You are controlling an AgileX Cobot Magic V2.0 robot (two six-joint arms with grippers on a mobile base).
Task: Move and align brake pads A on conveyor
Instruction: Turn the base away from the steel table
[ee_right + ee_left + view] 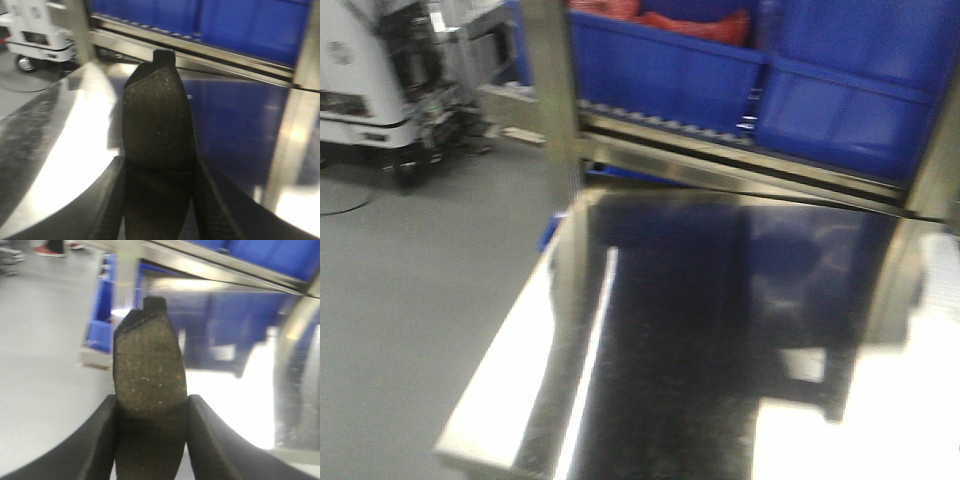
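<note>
A brake pad (149, 365) is clamped in the left gripper (151, 407), and a second brake pad (157, 115) in the right gripper (159, 172). The shiny worktop (700, 330) is bordered by open floor (410, 280) at 9 o'clock. Blue bins (670, 70) are racked at 12 o'clock, with something red (705, 22) seen in one.

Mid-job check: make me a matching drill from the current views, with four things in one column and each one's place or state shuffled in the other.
Things
1. left gripper
2. right gripper
3. blue bins
4. steel tabletop

Place or state
A. sitting on the roller rack
B. shut on a brake pad, wide grey floor alongside
C. shiny, mirroring blue
D. shut on a brake pad, over the tabletop

Pairs: 1-B, 2-D, 3-A, 4-C
</note>
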